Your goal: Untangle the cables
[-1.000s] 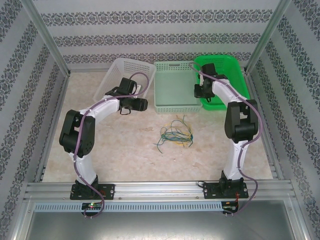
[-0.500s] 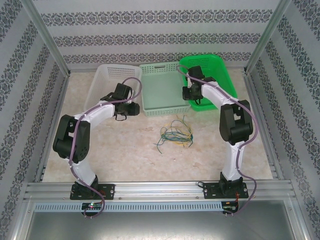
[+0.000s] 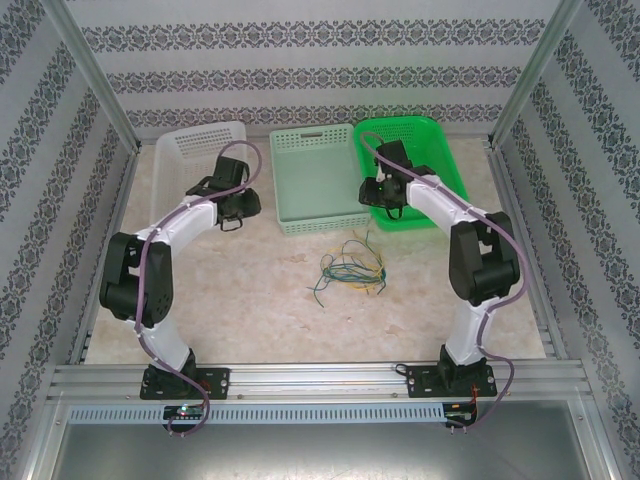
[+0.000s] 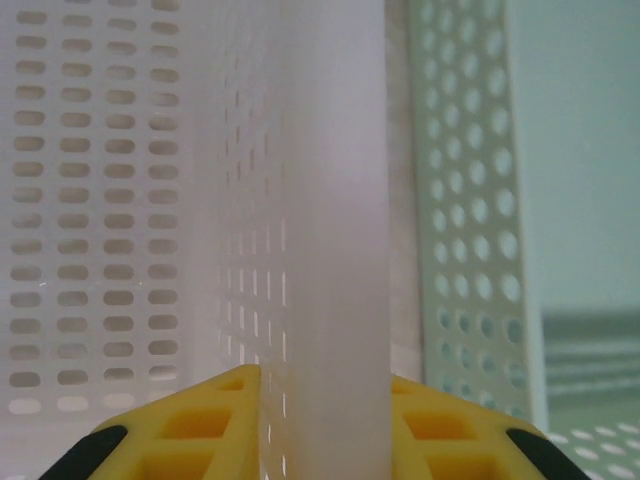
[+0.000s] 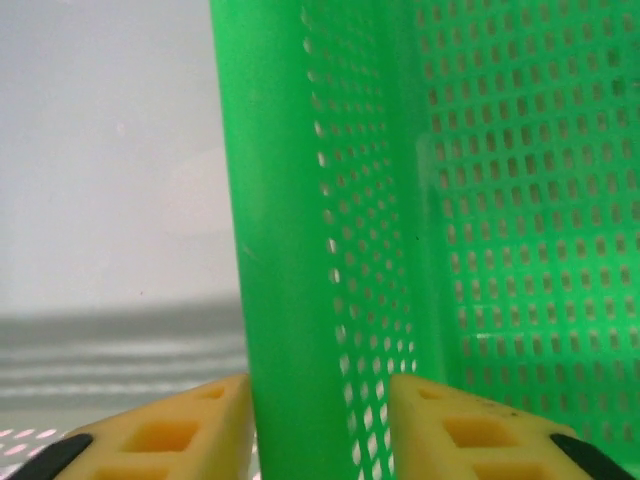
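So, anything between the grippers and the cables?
Nothing on the table between them. But the left gripper straddles the white basket wall and the right gripper the green basket rim; the cables lie apart.

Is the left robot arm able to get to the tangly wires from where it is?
Probably, though not straight away. The left gripper straddles the wall of the white basket, apart from the cables. They lie uncovered on the open table, so after lifting off it should reach them.
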Motion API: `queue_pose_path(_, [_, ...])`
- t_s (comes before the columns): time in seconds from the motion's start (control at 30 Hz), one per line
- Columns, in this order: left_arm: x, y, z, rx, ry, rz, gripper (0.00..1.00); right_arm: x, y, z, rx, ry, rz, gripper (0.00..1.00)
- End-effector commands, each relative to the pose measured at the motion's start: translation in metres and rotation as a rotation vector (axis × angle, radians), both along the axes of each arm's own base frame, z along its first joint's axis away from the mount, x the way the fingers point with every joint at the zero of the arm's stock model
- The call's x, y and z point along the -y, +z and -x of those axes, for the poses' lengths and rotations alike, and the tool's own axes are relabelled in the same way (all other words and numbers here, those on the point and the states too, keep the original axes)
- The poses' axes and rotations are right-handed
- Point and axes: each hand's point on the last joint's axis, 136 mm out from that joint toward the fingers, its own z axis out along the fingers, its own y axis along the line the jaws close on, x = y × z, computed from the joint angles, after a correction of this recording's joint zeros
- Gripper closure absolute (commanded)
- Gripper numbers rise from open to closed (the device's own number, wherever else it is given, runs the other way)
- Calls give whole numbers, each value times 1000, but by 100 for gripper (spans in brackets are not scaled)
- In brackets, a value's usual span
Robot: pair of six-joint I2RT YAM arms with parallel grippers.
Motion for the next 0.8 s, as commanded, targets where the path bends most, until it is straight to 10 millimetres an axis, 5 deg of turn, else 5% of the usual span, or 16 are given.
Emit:
queue_pose_path(0.0, [10, 9, -4, -7, -38, 61, 76, -8, 30, 5, 78, -8, -95, 48])
queue_pose_path(0.17, [35, 11, 8, -10, -167, 23, 72, -19, 51, 29, 130, 45, -128, 39])
queue_pose_path(0.4, [40, -16, 27, -96, -173, 26, 64, 1, 49, 68, 112, -5, -104, 37])
queue_pose_path(0.6, [46, -16, 19, -108, -155, 64, 36, 5, 43, 103, 85, 3, -118, 36])
queue_pose_path(0.77, [56, 8, 18, -41, -192, 43, 19, 11, 33, 129, 49, -23, -123, 36])
